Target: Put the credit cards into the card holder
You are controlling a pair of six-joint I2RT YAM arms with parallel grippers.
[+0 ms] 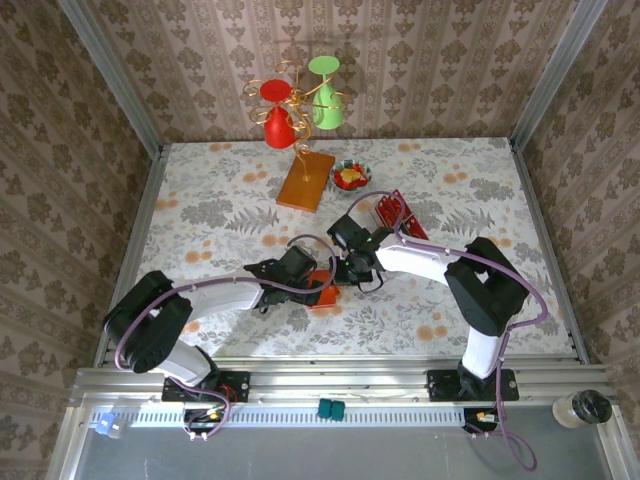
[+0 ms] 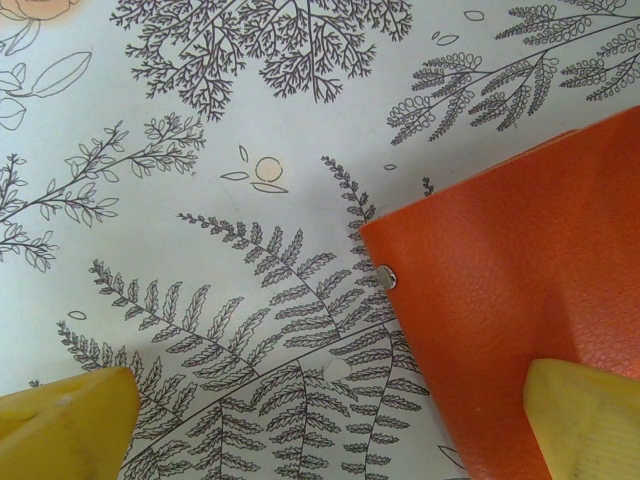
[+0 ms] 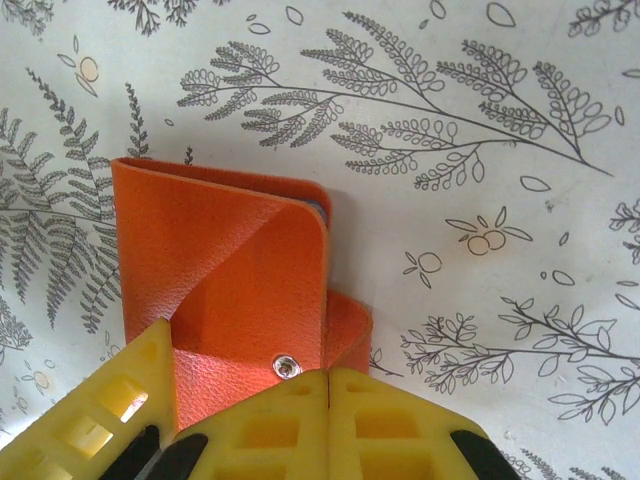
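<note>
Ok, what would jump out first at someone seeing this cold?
The orange card holder dead centre, its flap pinched in the shut right hand while the open left hand straddles its corner. Then the red compartmented tray just beyond the right arm, and the red and green cups on the gold stand at the back.

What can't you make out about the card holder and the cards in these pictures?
Top external: both wrists cover most of the card holder; the credit cards can't be made out.
Right wrist: the right gripper is shut at the holder's flap; whether it pinches the flap is hidden beneath it.
Left wrist: the frame's edge cuts off the holder; its pockets are hidden.
</note>
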